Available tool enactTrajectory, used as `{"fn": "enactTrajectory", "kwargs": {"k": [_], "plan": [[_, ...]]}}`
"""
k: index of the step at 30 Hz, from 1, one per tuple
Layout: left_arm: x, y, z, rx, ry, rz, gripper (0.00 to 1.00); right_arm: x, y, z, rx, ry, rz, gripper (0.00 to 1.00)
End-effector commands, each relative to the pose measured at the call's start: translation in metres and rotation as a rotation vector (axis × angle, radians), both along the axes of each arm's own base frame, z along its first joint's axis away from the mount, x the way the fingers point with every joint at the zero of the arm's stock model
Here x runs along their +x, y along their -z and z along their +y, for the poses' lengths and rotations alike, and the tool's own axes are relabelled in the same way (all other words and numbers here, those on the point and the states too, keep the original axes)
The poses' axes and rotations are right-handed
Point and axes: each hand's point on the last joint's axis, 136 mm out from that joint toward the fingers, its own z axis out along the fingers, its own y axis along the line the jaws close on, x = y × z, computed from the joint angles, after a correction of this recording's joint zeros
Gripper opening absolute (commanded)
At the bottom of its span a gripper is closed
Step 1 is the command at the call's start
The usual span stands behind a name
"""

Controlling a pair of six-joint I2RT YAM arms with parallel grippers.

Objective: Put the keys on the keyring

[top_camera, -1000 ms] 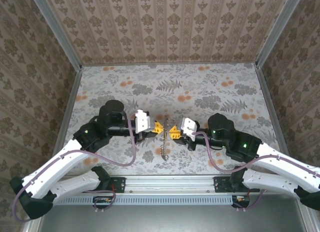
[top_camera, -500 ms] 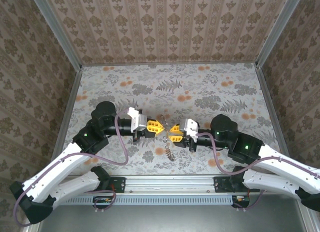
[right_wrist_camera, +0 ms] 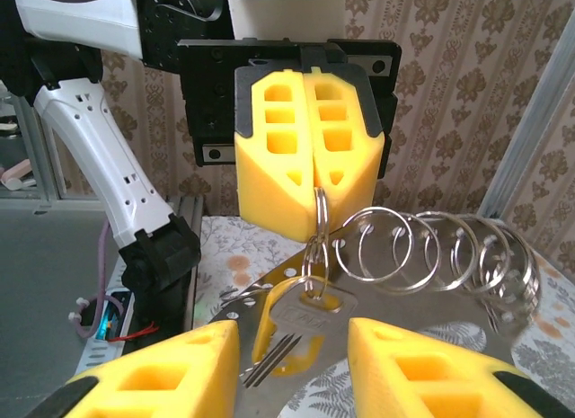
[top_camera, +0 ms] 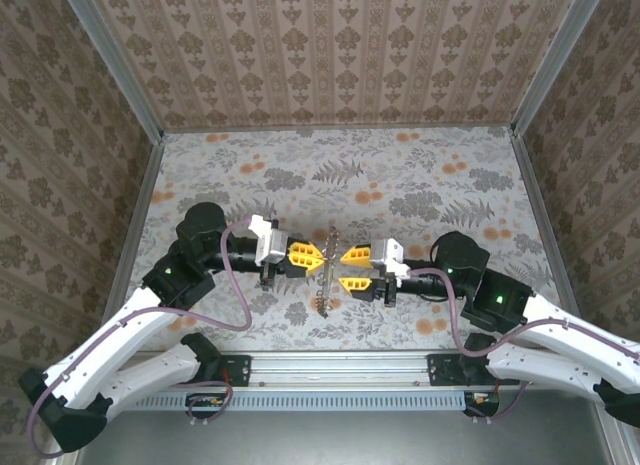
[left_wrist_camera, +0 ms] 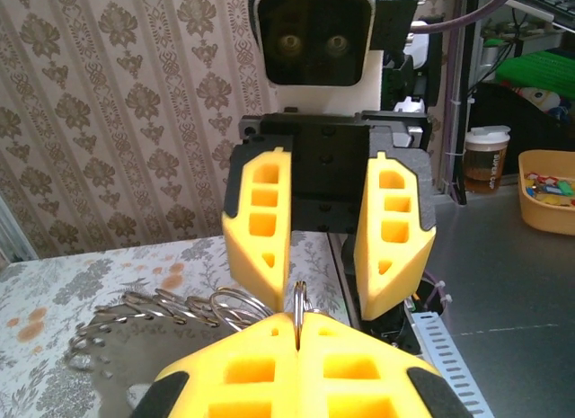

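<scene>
A: Largest item first?
B: One table [top_camera: 400, 175] with a floral cover, filling the middle of the top view.
A: Next.
B: The left arm [top_camera: 130, 325], white, rises from the lower left. The right arm [top_camera: 565, 335], white, rises from the lower right. They meet nose to nose at frame centre.
A: State of each?
B: The left jaws have their yellow pads [top_camera: 303, 254] pressed together, pinching the keyring. The right jaws stand parted with nothing between them, just beside the left pair.
A: Smaller stock?
B: One chain of linked wire rings [right_wrist_camera: 431, 247], silver, trails towards the right edge of the right wrist view. Whether it touches the table I cannot tell.
A: The keyring?
B: It is a thin wire loop [right_wrist_camera: 319, 207], upper centre of that view, with its top clamped in the left jaws.
A: Smallest?
B: The keys [right_wrist_camera: 305, 317]: one silver, with silver-grey blades. They hang below the loop at frame centre.
</scene>
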Motion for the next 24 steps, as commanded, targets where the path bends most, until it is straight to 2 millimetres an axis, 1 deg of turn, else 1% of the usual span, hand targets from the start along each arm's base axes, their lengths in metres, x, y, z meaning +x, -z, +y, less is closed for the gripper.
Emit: {"fn": "enactTrajectory", "kwargs": {"k": [1, 5, 9, 18, 20, 24], "plan": [[-0.01, -0.013, 0.005, -0.036, 0.042, -0.027, 0.0, -0.002, -0.021, 0.004, 0.055, -0.024, -0.012, 0.38], [-0.01, -0.012, 0.006, -0.035, 0.047, -0.027, 0.0, 0.001, -0.022, 0.007, 0.061, -0.017, -0.005, 0.36], [-0.008, -0.01, 0.006, -0.032, 0.04, -0.028, 0.0, -0.003, -0.026, 0.009, 0.089, -0.044, 0.003, 0.35], [-0.008, -0.01, 0.006, -0.028, 0.042, -0.026, 0.0, -0.005, -0.033, 0.011, 0.121, -0.06, 0.014, 0.31], [-0.009, -0.009, 0.007, -0.028, 0.043, -0.025, 0.0, -0.004, -0.033, 0.011, 0.123, -0.056, 0.013, 0.28], [-0.01, -0.009, 0.007, -0.027, 0.049, -0.023, 0.0, 0.003, -0.031, 0.011, 0.114, -0.021, 0.012, 0.12]]}}
